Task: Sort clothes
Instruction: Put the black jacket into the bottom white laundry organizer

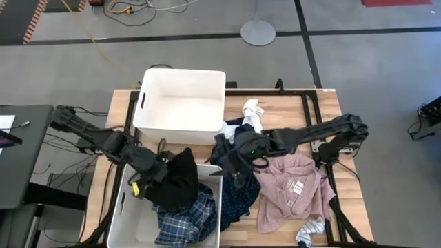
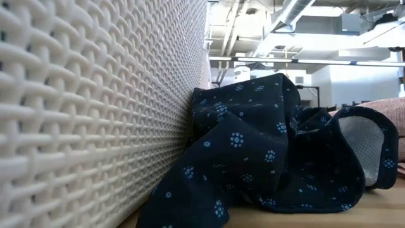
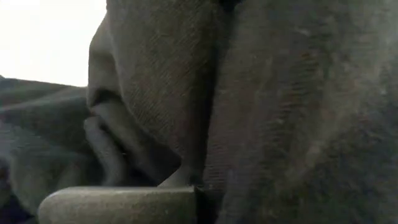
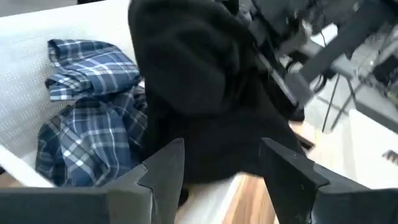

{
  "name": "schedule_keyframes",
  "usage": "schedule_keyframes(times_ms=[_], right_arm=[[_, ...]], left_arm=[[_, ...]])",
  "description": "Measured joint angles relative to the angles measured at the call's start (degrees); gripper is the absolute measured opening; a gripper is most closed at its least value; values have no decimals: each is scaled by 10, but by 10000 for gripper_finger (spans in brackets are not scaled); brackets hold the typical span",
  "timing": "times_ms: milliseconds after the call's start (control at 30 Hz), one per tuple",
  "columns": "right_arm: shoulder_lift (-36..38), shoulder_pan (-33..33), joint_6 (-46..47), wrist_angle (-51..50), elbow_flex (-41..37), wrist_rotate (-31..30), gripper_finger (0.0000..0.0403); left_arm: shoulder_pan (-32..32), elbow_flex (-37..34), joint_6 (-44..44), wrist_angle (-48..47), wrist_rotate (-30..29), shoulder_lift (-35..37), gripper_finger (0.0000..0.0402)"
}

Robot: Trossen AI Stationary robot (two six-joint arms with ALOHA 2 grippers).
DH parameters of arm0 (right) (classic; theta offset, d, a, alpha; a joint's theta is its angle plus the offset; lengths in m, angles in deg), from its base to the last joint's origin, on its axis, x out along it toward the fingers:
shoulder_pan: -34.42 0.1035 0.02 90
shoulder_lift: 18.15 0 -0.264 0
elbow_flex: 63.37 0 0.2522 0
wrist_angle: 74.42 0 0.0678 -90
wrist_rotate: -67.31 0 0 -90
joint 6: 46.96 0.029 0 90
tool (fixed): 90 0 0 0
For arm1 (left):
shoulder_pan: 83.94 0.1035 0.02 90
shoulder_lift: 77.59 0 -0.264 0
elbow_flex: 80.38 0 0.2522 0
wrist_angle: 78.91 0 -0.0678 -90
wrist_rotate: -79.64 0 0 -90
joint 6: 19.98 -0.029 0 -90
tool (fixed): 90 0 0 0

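**Black piece over near bin**

Left gripper (image 1: 153, 172) jaws are gripping the black piece (image 1: 178, 180) above the near bin (image 1: 122, 219) — plaid shirt (image 1: 186, 217) is lying inside. Right gripper (image 1: 234, 165) jaws are standing open over the navy dotted piece (image 1: 234, 196) on the worktop (image 1: 275, 220).

Left gripper (image 1: 160, 167) holds black piece (image 1: 176, 183) over near bin (image 1: 118, 219).

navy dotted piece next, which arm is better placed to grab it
Right. The right gripper is open and sits over the navy dotted piece beside the near bin. The left gripper is shut on the black piece, over that bin with the plaid shirt.
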Motion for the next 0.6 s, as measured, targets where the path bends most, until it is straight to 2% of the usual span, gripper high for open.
schedule_keyframes(times_ms=[200, 400, 600], right_arm=[[-34, 2, -12, 77, 0, -2, 223], [-56, -1, 13, 95, 1, 13, 223], [-94, 21, 29, 131, 0, 57, 223]], left_arm=[[-34, 1, 29, 7, -10, -56, 29], [-60, 3, 48, 20, -27, -95, 30], [-72, 2, 67, 34, -90, -101, 48]])
